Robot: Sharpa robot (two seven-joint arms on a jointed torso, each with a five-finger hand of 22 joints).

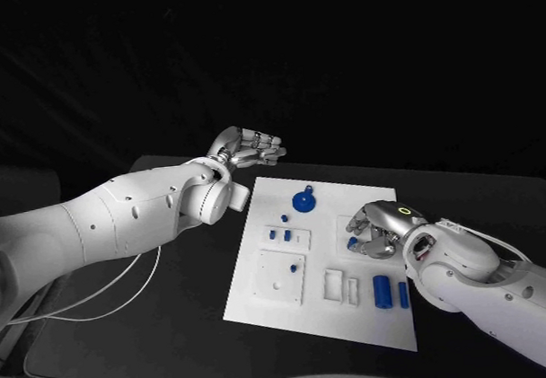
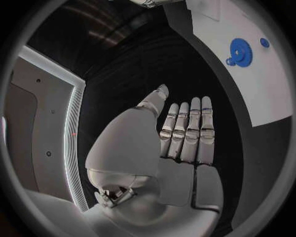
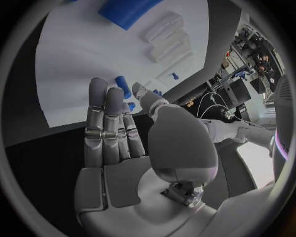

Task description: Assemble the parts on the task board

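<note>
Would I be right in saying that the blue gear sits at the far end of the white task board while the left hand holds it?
Not quite. The blue gear does sit at the far end of the white task board, but the left hand holds nothing: the left wrist view shows its fingers straight and empty, off the board over the black table.

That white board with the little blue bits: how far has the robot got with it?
Early, it seems. The blue gear sits on the task board, perhaps already placed. Blue cylinders still lie loose near its front edge. The right hand hovers over small blue parts there; whether it holds one is unclear. The left hand is off the board, holding nothing.
</note>
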